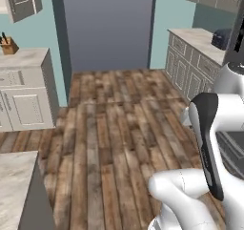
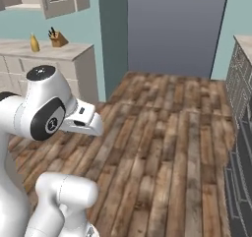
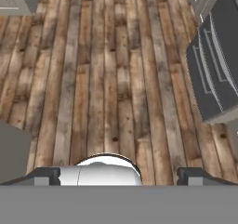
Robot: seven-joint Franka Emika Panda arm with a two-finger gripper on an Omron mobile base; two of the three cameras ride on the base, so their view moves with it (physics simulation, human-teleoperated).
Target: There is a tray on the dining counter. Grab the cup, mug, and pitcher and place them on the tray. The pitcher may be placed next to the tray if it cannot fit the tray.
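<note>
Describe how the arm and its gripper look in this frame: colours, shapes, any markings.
The arm is glossy white with rounded, bulbous link housings and dark caps at the joints; one round black cap carries a small pale emblem. In the left base view a black stripe runs down a white link. The gripper shows two small dark grey, blocky finger tips set wide apart. No cables show.

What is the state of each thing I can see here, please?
gripper: open, empty, over the wooden floor.
pitcher: upright on the wall counter, left of the knife block, apart from it.
knife block: upright, knives in it.
toaster: on the right counter.
</note>
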